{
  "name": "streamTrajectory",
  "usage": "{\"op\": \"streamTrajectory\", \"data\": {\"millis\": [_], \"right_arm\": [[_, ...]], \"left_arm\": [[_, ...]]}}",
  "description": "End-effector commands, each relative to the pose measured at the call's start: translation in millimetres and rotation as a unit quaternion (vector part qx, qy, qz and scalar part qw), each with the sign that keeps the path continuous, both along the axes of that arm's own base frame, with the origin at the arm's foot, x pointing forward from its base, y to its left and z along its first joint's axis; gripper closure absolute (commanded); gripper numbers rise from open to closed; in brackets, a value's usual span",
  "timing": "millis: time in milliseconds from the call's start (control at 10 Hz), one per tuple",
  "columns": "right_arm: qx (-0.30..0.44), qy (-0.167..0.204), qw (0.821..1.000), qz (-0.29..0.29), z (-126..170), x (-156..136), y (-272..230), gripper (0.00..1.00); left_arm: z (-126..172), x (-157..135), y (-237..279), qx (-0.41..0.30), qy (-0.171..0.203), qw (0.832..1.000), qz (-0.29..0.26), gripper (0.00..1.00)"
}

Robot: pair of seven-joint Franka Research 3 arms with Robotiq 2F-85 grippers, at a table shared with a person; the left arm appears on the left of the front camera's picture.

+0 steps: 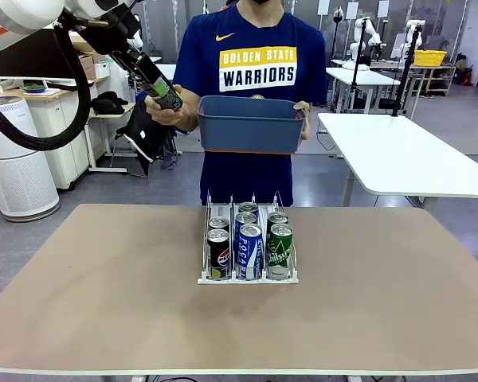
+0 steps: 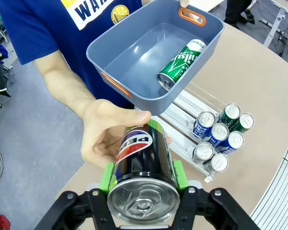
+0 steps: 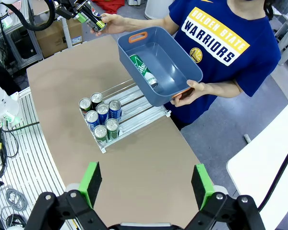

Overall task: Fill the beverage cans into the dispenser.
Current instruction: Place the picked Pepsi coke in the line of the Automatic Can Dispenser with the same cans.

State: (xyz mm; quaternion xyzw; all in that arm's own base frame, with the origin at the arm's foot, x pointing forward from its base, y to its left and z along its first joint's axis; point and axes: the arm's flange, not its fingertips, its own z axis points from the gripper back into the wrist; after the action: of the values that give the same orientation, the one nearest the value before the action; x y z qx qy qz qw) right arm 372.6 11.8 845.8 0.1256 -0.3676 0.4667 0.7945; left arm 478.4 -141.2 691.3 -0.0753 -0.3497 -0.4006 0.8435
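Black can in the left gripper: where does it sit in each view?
Front view: black can upper left, gripped by the left gripper.
Left wrist view: black can bottom centre, silver top facing the camera.
Right wrist view: black can top left, past the table's far edge.
Shared landmark: the blue-grey tub, just beside the can.
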Motion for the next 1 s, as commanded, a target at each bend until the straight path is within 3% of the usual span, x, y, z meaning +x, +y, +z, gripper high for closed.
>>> {"op": "streamTrajectory", "data": {"millis": [0, 900], "right_arm": [[0.002, 0.000, 1.000, 0.001, 0.2, -0.4, 0.2, 0.00], [0.002, 0.000, 1.000, 0.001, 0.2, -0.4, 0.2, 0.00]], "left_arm": [[0.8, -0.3, 0.3, 0.000, -0.002, 1.000, 0.000, 1.00], [0.8, -0.3, 0.3, 0.000, -0.002, 1.000, 0.000, 1.00]]}}
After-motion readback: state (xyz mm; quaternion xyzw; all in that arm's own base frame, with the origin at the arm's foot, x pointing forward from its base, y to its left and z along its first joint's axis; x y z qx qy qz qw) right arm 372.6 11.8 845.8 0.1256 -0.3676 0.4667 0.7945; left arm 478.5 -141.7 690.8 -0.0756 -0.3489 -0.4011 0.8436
